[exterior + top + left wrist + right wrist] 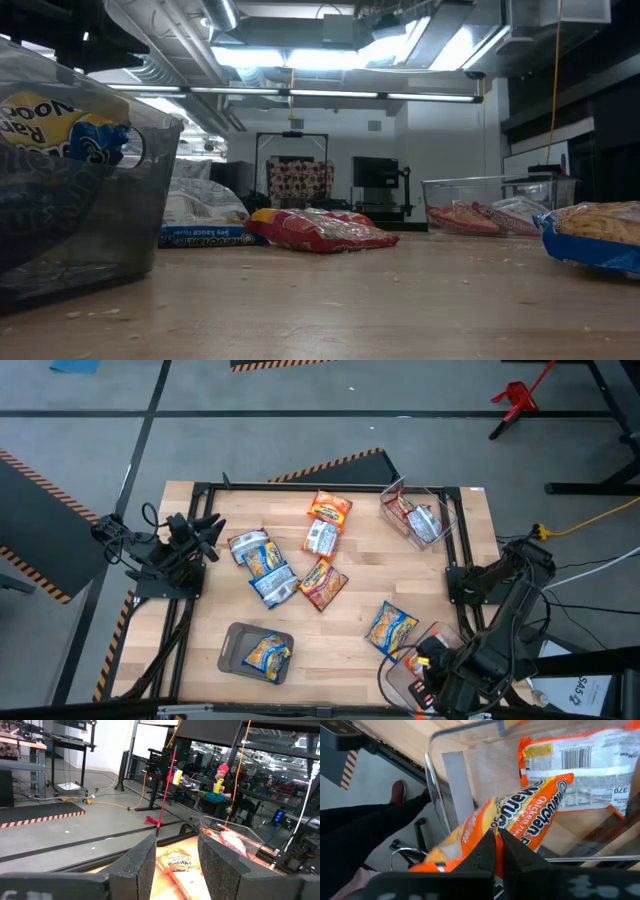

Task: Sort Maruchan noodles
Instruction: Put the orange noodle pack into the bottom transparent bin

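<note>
A: Right gripper?
B: Clenched on an orange packet, over the clear bin at the table's near right corner. 1 more orange packet lies flat in that bin.

A: Left gripper?
B: Parked at the table's left edge, fingers apart, nothing between them.

A: Other noodles?
B: Loose cluster mid-table, 1 blue-yellow packet near the right bin, 1 blue-yellow packet in the grey tray, several packets in the far right bin.
</note>
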`<state>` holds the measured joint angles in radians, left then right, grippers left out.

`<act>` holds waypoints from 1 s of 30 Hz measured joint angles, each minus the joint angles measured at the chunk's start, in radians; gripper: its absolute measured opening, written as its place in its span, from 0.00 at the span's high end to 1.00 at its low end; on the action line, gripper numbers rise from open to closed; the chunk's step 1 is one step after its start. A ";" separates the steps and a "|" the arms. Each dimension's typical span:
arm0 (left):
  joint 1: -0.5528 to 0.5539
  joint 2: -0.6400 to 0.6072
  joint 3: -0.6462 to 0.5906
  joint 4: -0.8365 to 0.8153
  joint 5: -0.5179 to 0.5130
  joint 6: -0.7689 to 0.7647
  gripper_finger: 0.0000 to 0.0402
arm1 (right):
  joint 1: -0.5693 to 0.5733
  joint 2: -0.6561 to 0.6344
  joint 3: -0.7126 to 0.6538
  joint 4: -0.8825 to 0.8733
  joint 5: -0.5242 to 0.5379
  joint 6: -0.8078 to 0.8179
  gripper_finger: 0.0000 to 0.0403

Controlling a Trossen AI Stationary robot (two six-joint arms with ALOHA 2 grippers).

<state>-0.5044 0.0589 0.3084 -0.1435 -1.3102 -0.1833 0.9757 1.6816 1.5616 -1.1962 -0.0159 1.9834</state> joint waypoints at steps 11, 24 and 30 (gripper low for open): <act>0.000 0.000 0.000 -0.003 0.000 0.002 0.65 | 0.000 0.012 0.000 0.004 -0.039 0.007 1.00; 0.000 0.000 0.000 -0.006 0.000 0.002 0.65 | -0.001 0.019 -0.001 -0.001 -0.056 0.009 1.00; 0.000 0.000 0.000 -0.006 0.000 0.002 0.65 | -0.001 0.019 -0.001 -0.009 -0.048 0.049 1.00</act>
<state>-0.5045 0.0589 0.3080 -0.1497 -1.3102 -0.1810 0.9749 1.7008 1.5608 -1.2056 -0.0639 2.0326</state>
